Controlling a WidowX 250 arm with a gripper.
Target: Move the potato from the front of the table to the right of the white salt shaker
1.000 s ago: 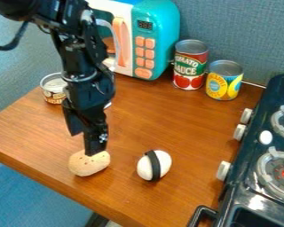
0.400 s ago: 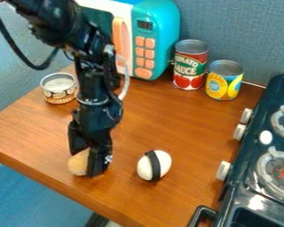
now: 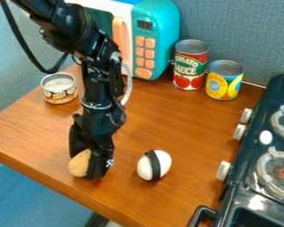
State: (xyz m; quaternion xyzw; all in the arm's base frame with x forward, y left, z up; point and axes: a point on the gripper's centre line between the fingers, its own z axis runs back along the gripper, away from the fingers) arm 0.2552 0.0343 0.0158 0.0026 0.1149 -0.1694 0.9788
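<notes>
The black gripper (image 3: pixel 85 162) hangs low over the left front part of the wooden table, down at a tan, rounded bread-like piece (image 3: pixel 80 164). One dark finger stands in front of the piece's right side and hides it; another is at its upper left. Whether the fingers press on it cannot be made out. To the right, apart from the gripper, lies a white egg-shaped piece with a black band (image 3: pixel 160 165).
A short can (image 3: pixel 59 88) stands behind and left of the arm. At the back are a teal toy microwave (image 3: pixel 159 40), a red tomato can (image 3: pixel 190 66) and a yellow can (image 3: pixel 224 82). A dark stove (image 3: pixel 245 177) lines the right side.
The gripper has come down from above the tan piece to around it, now covering its right side. The tan piece shows no clear shift.
</notes>
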